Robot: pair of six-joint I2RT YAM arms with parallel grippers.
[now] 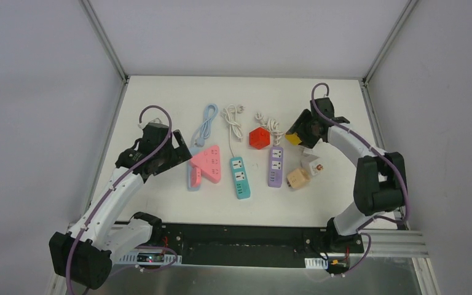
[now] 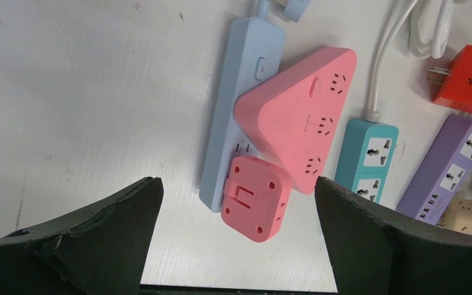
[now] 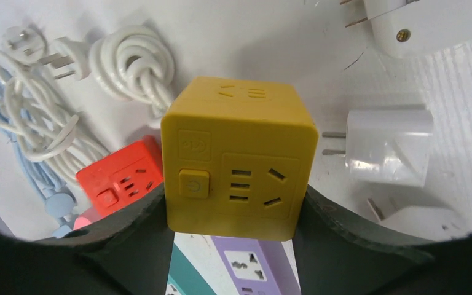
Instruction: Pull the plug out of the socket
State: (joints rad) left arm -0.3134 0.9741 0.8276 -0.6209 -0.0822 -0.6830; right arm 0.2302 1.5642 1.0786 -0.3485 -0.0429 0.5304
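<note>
Two grippers: your left gripper (image 2: pixel 236 187) gapes wide, empty, above the pink square adapter (image 2: pixel 255 198) lying against the blue power strip (image 2: pixel 246 74). Your right gripper (image 3: pixel 236 215) clamps the yellow cube socket (image 3: pixel 239 153).

Pink square plug (image 2: pixel 256 198), back face up, touching end of pale-blue socket strip (image 2: pixel 243 55)

Three power strips lie side by side mid-frame: left strip (image 2: pixel 239 86), middle strip (image 1: pixel 240 177), right strip (image 1: pixel 275 167). Two adapters sit on the left strip — the wedge adapter (image 2: pixel 301 117) higher in frame, the square adapter (image 2: pixel 255 198) at its lower end, touching. Cords (image 1: pixel 232 123) lie above the strips; a cube socket (image 3: pixel 239 160) sits in the right tool (image 3: pixel 233 218).
</note>
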